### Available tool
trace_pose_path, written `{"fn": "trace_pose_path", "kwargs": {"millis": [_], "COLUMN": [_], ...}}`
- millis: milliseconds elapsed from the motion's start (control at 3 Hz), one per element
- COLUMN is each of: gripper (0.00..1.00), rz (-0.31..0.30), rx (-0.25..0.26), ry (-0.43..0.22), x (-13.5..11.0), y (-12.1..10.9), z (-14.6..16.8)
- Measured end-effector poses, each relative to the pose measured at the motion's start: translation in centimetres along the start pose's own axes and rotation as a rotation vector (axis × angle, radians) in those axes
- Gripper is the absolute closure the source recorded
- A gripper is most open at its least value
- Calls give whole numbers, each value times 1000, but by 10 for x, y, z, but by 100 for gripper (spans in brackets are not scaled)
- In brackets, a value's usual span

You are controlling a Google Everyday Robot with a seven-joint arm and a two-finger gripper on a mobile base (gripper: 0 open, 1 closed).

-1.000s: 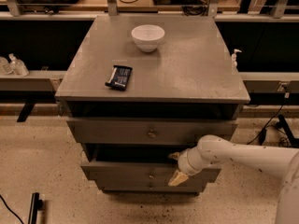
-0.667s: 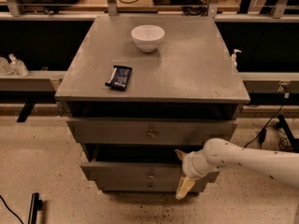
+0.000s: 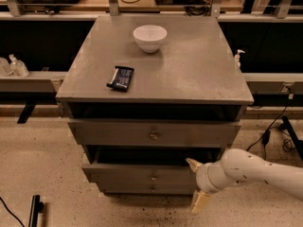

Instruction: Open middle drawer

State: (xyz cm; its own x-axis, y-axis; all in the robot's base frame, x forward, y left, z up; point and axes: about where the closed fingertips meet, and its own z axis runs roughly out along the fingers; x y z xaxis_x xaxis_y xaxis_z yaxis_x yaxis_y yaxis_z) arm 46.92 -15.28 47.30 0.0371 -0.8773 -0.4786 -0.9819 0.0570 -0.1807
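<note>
Gripper [image 3: 195, 185] hung wide open, holding nothing, right by the partly pulled-out middle drawer's [image 3: 137, 173] right end.

The gripper [image 3: 196, 183] hangs low at the near right of the cabinet, fingers spread, just in front of the right end of the middle drawer [image 3: 137, 173]. Its arm [image 3: 265, 171] comes in from the right and bars that side. The drawer's knob [image 3: 153, 177] and left half are uncovered, reachable from the near left. A dark gap opens between it and the uppermost drawer [image 3: 118, 132]. On the worktop [image 3: 203, 74], a bowl [image 3: 150, 37] stands far centre and a dark packet [image 3: 120, 77] lies left.
</note>
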Motion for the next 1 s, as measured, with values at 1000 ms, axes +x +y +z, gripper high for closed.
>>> {"fn": "trace_pose_path", "kwargs": {"millis": [1000], "gripper": [0], "rz": [31], "rx": [-29], "ry": [31], "x": [37], "y": [87], "z": [-77]}}
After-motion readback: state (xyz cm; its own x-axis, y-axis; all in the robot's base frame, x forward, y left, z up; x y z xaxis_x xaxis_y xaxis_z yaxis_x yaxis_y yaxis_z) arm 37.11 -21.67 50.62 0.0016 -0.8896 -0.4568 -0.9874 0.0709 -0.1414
